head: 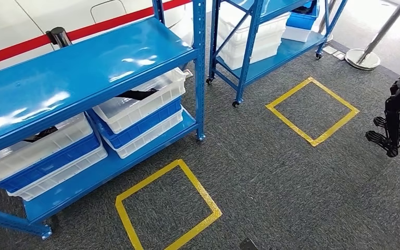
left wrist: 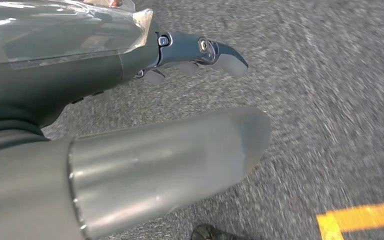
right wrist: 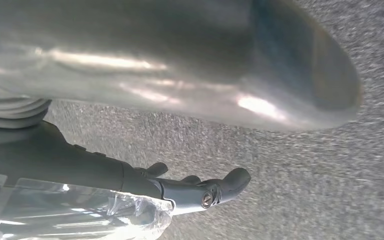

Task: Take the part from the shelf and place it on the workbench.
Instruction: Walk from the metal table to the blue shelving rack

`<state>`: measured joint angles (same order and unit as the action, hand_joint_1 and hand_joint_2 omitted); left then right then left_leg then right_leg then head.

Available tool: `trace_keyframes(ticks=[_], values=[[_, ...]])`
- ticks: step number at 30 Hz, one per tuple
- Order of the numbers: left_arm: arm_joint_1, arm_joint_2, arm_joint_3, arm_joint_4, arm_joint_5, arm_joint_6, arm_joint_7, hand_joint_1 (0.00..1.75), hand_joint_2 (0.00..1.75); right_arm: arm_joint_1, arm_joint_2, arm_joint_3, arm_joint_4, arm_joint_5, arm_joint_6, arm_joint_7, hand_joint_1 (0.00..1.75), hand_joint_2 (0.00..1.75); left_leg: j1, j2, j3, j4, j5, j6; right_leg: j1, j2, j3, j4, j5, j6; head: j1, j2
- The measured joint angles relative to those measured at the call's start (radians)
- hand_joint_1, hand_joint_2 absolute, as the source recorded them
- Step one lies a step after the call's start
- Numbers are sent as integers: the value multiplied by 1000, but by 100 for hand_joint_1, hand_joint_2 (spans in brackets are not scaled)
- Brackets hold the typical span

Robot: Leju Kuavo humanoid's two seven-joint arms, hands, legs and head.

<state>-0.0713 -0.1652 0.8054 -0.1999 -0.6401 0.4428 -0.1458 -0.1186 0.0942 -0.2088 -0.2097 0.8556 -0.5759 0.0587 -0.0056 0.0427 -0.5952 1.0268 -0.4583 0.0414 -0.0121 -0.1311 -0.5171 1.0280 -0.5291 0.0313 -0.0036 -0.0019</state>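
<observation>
Grey carpet floor (head: 291,172) with two yellow tape squares, one near (head: 166,208) and one farther off (head: 312,110), likely standing marks in front of each shelf. Blue shelf (head: 73,73) at left carries stacked white and blue bins; a second blue shelf (head: 271,47) stands behind. Top white bin (head: 140,99) on the lower tier holds a dark part (head: 135,94), lying roughly along the bin's length, long axis about parallel to the shelf front; which end points where is too small to tell. Another dark piece sits in the left bin (head: 36,136). Bins sit open-topped on the low tier, so a reach from the front looks workable.

Left hand (left wrist: 180,95) hangs over carpet, thumb and fingers apart, nothing in it. Right hand (right wrist: 215,145) likewise, fingers spread from the thumb, empty. Both arms look hung at the sides, judged a walking posture. Part not picked yet; workbench not seen.
</observation>
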Motion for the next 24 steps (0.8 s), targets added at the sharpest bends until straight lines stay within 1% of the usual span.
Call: trace_keyframes(ticks=[1, 2, 3, 4, 5, 6, 7, 8, 9, 10, 11, 12, 13, 14, 15, 16, 17, 18, 19, 20, 21, 22, 23, 24], values=[[1, 0, 2, 0, -2, -1, -1, 0, 0, -1, 1, -2, -1, -1, -1, -1, 0, 0, 4, -13, 8, -11, 7, 5, 0, 23, -3, 15, -10, 2, 0, 0], [1, 0, 3, 0, -5, -2, -2, 0, 0, 0, 0, -4, -2, -3, -2, -2, 0, 0, 8, -27, 15, -21, 14, 9, 1, 55, -17, 51, -28, 1, 2, 0], [-1, 1, 3, 0, -7, -3, -3, 0, 0, 1, -1, -8, -2, -6, -4, -4, 0, 0, 10, -40, 18, -26, 17, 12, -2, 92, -43, 106, -52, -3, 4, 0], [-2, 1, 4, 0, -8, -4, -4, 0, 0, 4, -2, -13, -2, -8, -5, -5, 0, 0, 11, -56, 17, -27, 18, 14, -3, 112, -77, 171, -78, -7, 5, 0], [-3, 1, 4, 0, -9, -5, -5, 0, 0, 7, -2, -16, -2, -10, -5, -6, 0, 0, 10, -73, 17, -27, 18, 14, -3, 121, -109, 227, -96, -8, 6, 0], [-3, 1, 4, 0, -9, -5, -5, 0, 0, 11, -3, -20, -2, -11, -6, -7, 0, 0, 10, -90, 17, -27, 17, 14, -4, 124, -129, 255, -100, -4, 6, 0], [-1, 1, 4, 0, -10, -6, -6, 0, 0, 14, -4, -22, -2, -12, -6, -7, 0, 0, 10, -107, 17, -26, 17, 13, -4, 126, -132, 247, -87, 3, 6, 0], [0, 1, 4, 0, -10, -6, -6, 0, 0, 15, -4, -23, -2, -12, -6, -7, 0, 0, 10, -123, 18, -24, 16, 11, -5, 131, -116, 198, -58, 14, 6, 0], [1, 0, 4, 0, -10, -6, -6, 0, 0, 15, -5, -24, -2, -12, -7, -8, 0, 0, 11, -138, 19, -21, 14, 8, -8, 147, -87, 126, -22, 23, 6, 0], [1, 1, 5, 0, -11, -6, -7, 0, 0, 15, -5, -25, -1, -12, -7, -9, 0, 0, 9, -152, 18, -17, 11, 3, -9, 164, -61, 61, 7, 27, 7, 0], [1, 1, 5, 0, -13, -7, -7, 0, 0, 15, -5, -27, -1, -12, -8, -9, 0, 0, 8, -163, 17, -13, 8, -3, -9, 178, -42, 16, 27, 24, 8, 0], [2, 1, 5, 0, -16, -7, -8, 0, 0, 14, -5, -28, -1, -12, -9, -10, 0, 0, 6, -172, 15, -11, 5, -8, -9, 187, -33, -5, 34, 16, 8, 0], [2, 2, 5, 0, -18, -8, -8, 0, 0, 13, -4, -30, -1, -12, -10, -11, 0, 0, 6, -179, 13, -11, 5, -13, -6, 183, -31, -4, 34, 5, 8, 0], [3, 3, 5, 0, -20, -8, -8, 0, 0, 11, -4, -32, -1, -12, -10, -12, 0, 0, 8, -186, 11, -12, 5, -17, -7, 175, -28, -5, 35, -4, 7, 0], [4, 3, 6, 0, -21, -8, -8, 0, 0, 10, -3, -33, -1, -11, -11, -13, 0, 0, 9, -180, 9, -9, 4, -20, -8, 166, -25, -6, 36, -10, 6, 0], [5, 4, 7, 0, -21, -8, -8, 0, 0, 9, -3, -35, -1, -9, -11, -13, 0, 0, 9, -157, 3, 5, -5, -24, -10, 156, -23, -7, 37, -17, 4, 0], [4, 5, 8, 0, -21, -8, -8, 0, 0, 9, -2, -37, -1, -6, -12, -14, 0, 0, 10, -126, -13, 38, -24, -29, -11, 145, -21, -8, 37, -23, 2, 0], [2, 5, 9, 0, -22, -8, -9, 0, 0, 10, -2, -39, -1, -3, -12, -14, 0, 0, 10, -90, -39, 92, -53, -33, -9, 132, -20, -9, 35, -28, 0, 0], [0, 5, 10, 0, -22, -8, -9, 0, 0, 12, -2, -40, -1, 0, -12, -14, 0, 0, 10, -64, -73, 157, -85, -37, -7, 119, -19, -9, 33, -34, -2, 0], [-1, 5, 10, 0, -22, -8, -10, 0, 0, 14, -2, -41, -1, 2, -12, -14, 0, 0, 11, -53, -110, 224, -112, -40, -4, 104, -18, -9, 31, -36, -2, 0], [0, 5, 11, 0, -22, -8, -10, 0, 0, 14, -3, -41, 0, 3, -12, -14, 0, 0, 12, -48, -136, 268, -123, -40, -2, 90, -18, -9, 29, -39, -2, 0], [1, 6, 11, 0, -21, -8, -10, 0, 0, 14, -3, -41, 0, 4, -12, -15, 0, 0, 13, -45, -144, 277, -115, -39, 0, 77, -17, -9, 27, -40, -2, 0], [2, 6, 12, 0, -21, -8, -10, 0, 0, 13, -3, -42, -1, 5, -12, -15, 0, 0, 12, -42, -132, 248, -90, -34, 3, 63, -16, -9, 25, -41, -3, 0], [3, 6, 12, 0, -21, -8, -10, 0, 0, 12, -2, -42, -1, 6, -12, -15, 0, 0, 9, -29, -99, 184, -54, -25, 6, 51, -12, -9, 22, -42, -3, 0]])
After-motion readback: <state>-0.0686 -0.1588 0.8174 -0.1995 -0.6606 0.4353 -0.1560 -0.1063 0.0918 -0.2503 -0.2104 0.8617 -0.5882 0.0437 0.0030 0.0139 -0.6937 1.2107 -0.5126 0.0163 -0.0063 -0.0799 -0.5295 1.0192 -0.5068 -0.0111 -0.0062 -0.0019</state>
